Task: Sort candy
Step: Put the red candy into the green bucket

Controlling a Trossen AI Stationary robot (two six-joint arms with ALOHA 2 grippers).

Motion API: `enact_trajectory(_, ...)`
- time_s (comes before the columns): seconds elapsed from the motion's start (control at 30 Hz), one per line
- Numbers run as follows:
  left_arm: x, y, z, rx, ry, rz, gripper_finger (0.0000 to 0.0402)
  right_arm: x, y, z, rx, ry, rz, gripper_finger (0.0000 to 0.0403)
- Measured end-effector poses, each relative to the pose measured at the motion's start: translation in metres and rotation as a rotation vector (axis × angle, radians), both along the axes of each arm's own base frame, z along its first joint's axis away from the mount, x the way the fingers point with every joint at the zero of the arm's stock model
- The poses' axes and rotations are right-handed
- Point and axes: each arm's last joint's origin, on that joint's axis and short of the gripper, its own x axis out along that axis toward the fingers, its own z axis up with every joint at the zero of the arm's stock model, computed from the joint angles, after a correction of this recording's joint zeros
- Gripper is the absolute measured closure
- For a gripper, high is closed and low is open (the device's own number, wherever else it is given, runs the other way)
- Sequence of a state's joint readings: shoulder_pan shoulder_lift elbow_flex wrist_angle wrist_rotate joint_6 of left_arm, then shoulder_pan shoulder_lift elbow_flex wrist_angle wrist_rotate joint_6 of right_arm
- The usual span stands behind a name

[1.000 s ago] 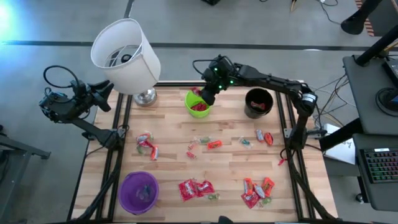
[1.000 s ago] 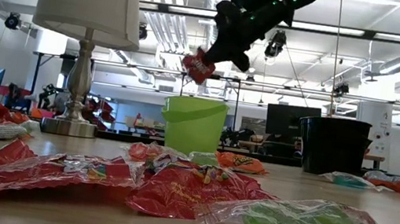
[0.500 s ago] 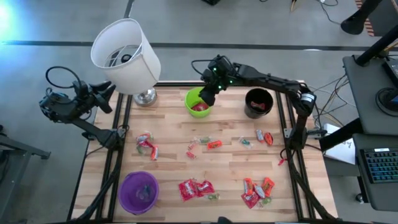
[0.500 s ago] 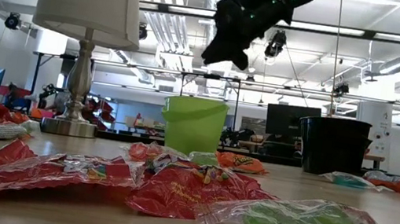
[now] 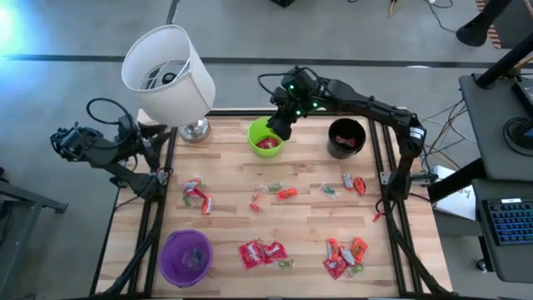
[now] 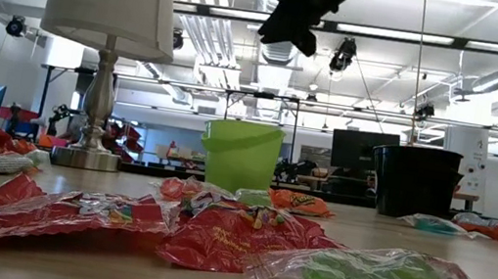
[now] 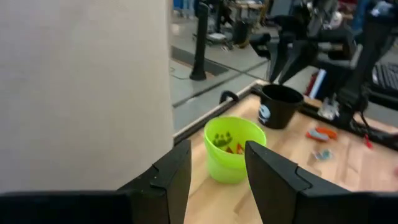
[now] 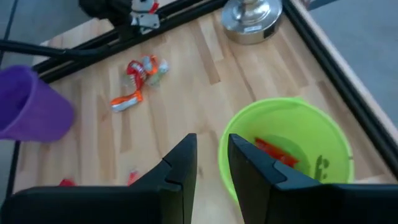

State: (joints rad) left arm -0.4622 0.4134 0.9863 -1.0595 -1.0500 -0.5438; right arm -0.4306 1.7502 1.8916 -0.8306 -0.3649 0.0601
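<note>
Crinkly film wrappers: candy [image 5: 262, 252] judged light, soft, slippery; best pinched flat across packet middle or at twisted wrapper end. Red packets [image 6: 245, 233] scattered over wooden table [image 5: 225, 192], a few pieces already seen in green cup [image 5: 266, 137]. Black cup [image 5: 346, 137] beside it, purple cup [image 5: 186, 257] at near corner. Right gripper [image 8: 206, 163] poised over green cup, fingers narrowly parted, nothing held. Left gripper [image 7: 216, 177] moving beside lamp [image 5: 169, 75], fingers apart, empty.

The worktop [image 5: 233, 179] is crowded at the back by the lamp [image 5: 169, 75], green cup [image 5: 265, 138] and black cup [image 5: 346, 138]; open lanes are left between scattered candy [image 5: 262, 252].
</note>
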Motion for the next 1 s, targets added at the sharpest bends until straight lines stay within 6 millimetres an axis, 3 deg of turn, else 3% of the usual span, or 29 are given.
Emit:
enact_trajectory(0.37,0.012,-0.009,-0.003,-0.035,0.082,-0.159,0.0269,0.004,0.034,0.007,0.069,0.056,0.04,0.0302)
enact_trajectory(0.6,0.03,-0.023,-0.02,-0.097,0.36,-0.306,0.0269,0.007,0.052,0.003,0.105,0.104,0.064,0.0303)
enact_trajectory(1.0,0.033,-0.028,-0.034,-0.17,0.543,-0.363,0.0269,0.012,0.074,0.004,0.098,0.108,0.109,0.0297)
